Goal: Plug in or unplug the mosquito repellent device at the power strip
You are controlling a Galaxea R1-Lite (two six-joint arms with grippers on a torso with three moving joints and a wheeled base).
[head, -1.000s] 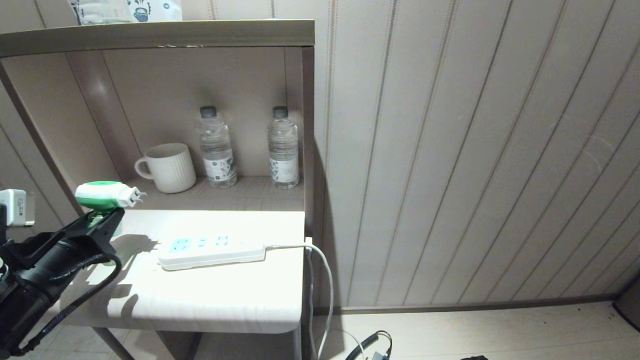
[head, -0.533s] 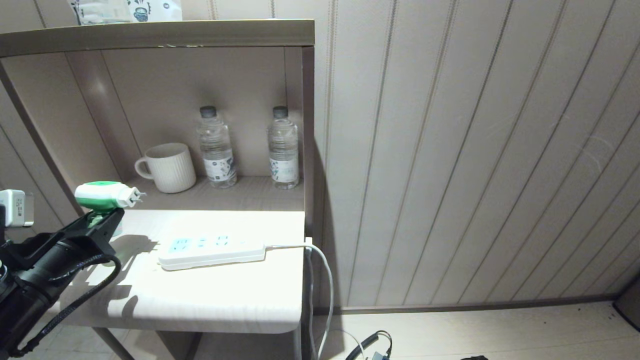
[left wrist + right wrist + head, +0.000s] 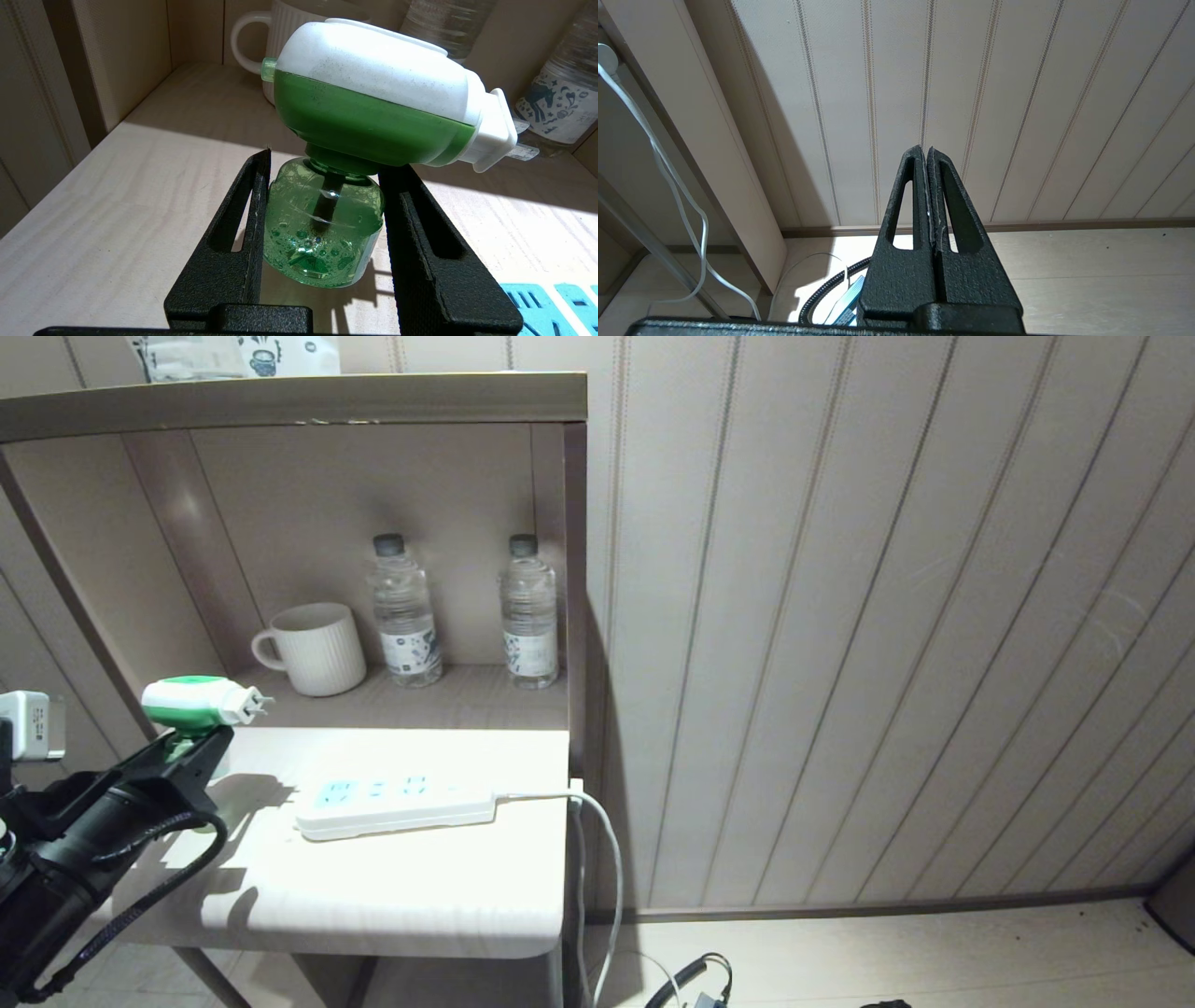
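Here the left gripper [image 3: 322,186], a black two-fingered claw, is clenched on the translucent green liquid bottle of the mosquito repellent device [image 3: 198,702], one finger on each side of the bottle. The device is upright above the left edge of the pale wood-grain tabletop [image 3: 401,887]; whether the bottle's base touches the surface cannot be told. Its white-and-bright-green head sits above the fingertips, and its two metal prongs point level toward the tabletop's right side, clear of any socket.

The power strip [image 3: 397,803], a long flat white bar with pale blue-tinted sockets, lies near the middle of the tabletop, well apart from the device. Its white cable [image 3: 597,859] leaves the strip's right end and drops over the right edge of the tabletop toward the floor.

At the back edge, inside the open shelf recess, a ribbed white ceramic mug [image 3: 316,649] stands nearest the device, and two clear plastic water bottles [image 3: 403,611] with dark caps stand to its right.

The right gripper [image 3: 927,196] hangs beside the panelled wall low over the floor, its black fingers pressed together on nothing.
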